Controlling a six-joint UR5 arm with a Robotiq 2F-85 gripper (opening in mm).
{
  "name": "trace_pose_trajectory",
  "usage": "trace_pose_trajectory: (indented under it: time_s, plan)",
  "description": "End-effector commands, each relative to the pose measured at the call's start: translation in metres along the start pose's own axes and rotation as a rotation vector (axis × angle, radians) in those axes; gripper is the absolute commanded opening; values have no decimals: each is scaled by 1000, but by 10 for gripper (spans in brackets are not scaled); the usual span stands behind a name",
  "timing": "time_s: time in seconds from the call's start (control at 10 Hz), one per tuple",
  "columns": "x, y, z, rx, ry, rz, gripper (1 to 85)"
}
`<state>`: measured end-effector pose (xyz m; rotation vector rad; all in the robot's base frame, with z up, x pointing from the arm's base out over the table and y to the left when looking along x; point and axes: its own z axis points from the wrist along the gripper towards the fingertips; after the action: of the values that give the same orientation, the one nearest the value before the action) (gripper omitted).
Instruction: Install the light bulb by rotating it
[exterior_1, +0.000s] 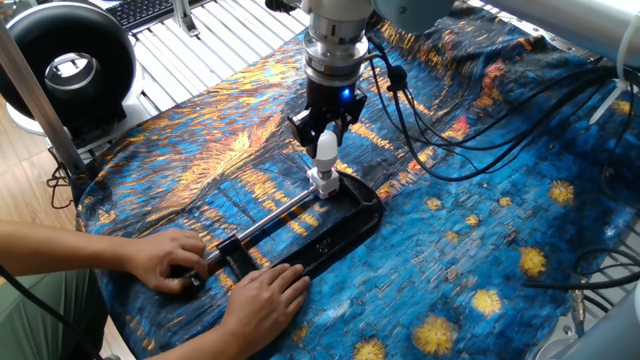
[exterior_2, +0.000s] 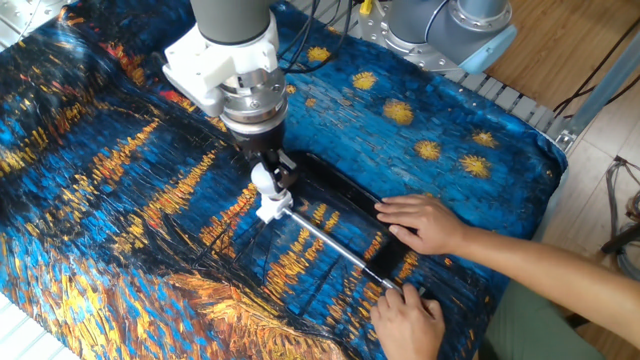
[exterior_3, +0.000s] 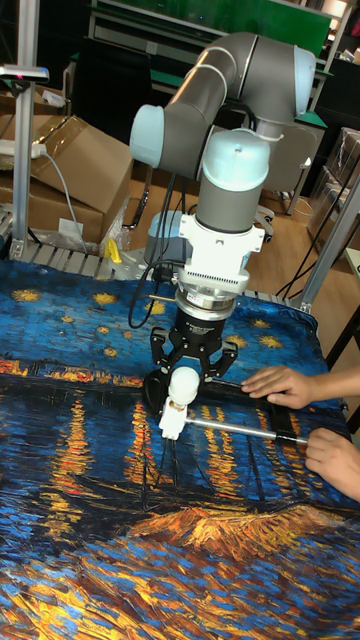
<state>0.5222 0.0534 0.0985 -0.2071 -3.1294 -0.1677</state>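
While the tall view shows jaws clamped on the light bulb (exterior_3: 183, 386), other views hide pt of grip.

Bright, even overhead light, soft shadows, all three views sharp; the tall view's background sits dimmer.

Small white frosted light bulb (exterior_1: 325, 150), upright, dome up, neck down atop the white socket block (exterior_1: 323, 183).
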Motion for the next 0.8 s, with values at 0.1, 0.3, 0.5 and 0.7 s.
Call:
trace_pose_trajectory:
  time_s: [0.1,0.3,0.5,0.7]
  plan:
    - [4,17,0,-53,10,53,10]
    - [2,8,0,-23,4,25,10]
    - [-5,-13,-9,35,-6,-27,10]
    - [-12,-15,-14,67,-34,-42,10]
